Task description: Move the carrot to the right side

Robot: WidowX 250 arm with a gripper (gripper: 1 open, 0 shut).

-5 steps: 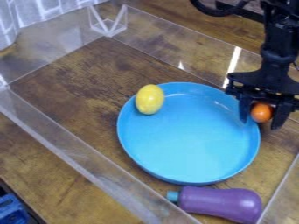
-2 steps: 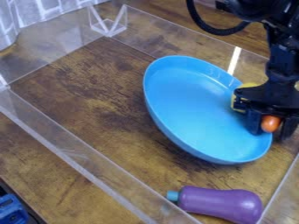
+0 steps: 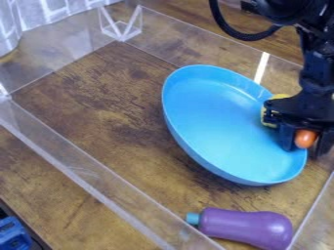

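An orange carrot (image 3: 306, 139) shows as a small bright patch between the black fingers of my gripper (image 3: 300, 133) at the right edge of the bin. The gripper is shut on the carrot, low over the right rim of the blue plate (image 3: 222, 117). The carrot's green top is hidden by the fingers. The plate sits far to the right and looks tipped, its right edge against or under the gripper. The black arm (image 3: 314, 57) rises from the gripper to the top right.
A purple eggplant (image 3: 251, 228) lies on the wooden floor at the front right. Clear plastic walls (image 3: 76, 164) ring the wooden surface, with a corner at the back left (image 3: 120, 21). Part of a lemon shows in this view.
Over the last second the blue plate has slid and tipped to the right under the gripper, and the yellow lemon on it has gone partly from view. The gripper and carrot sank slightly.
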